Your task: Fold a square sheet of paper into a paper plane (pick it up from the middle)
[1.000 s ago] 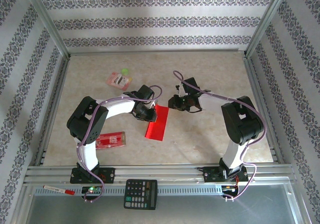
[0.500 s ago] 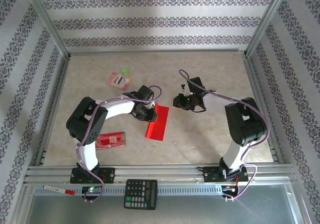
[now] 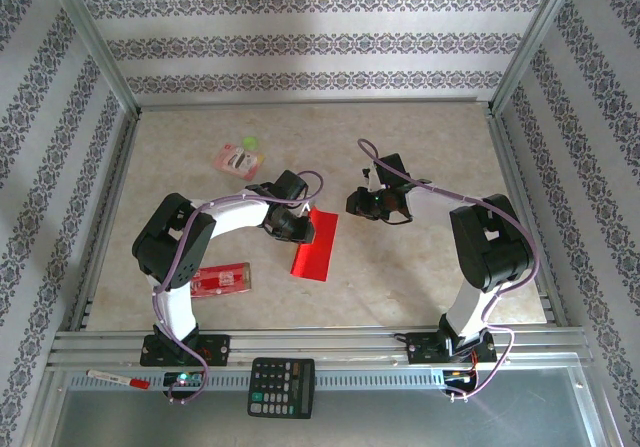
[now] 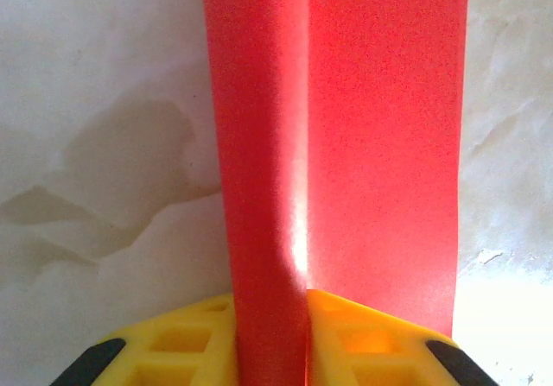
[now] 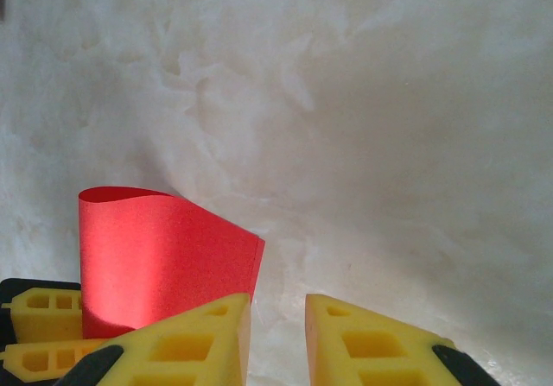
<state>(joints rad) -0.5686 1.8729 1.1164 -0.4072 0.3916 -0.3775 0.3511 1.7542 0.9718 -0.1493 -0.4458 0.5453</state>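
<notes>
The square sheet of paper (image 3: 315, 244) lies mid-table as a narrow bright red strip, folded lengthwise. In the left wrist view the sheet of paper (image 4: 380, 144) runs away from the camera, and a raised fold of it fills the gap between the yellow fingers (image 4: 173, 343). My left gripper (image 3: 298, 225) (image 4: 270, 334) is part open around that fold at the strip's far left end. My right gripper (image 3: 362, 204) (image 5: 278, 334) hangs to the right of the paper, with a narrow gap and bare table between its fingers. Its camera sees the curved red paper (image 5: 164, 256) at lower left.
A red packet with white print (image 3: 222, 280) lies by the left arm's base. A pink packet (image 3: 240, 156) sits at the back left. A calculator (image 3: 281, 387) and a marker (image 3: 118, 378) rest on the front rail. Aluminium posts frame the table (image 3: 430, 137).
My right gripper has drawn a little to the right, away from the paper, then stopped. The left arm and the red strip have stayed in place.
</notes>
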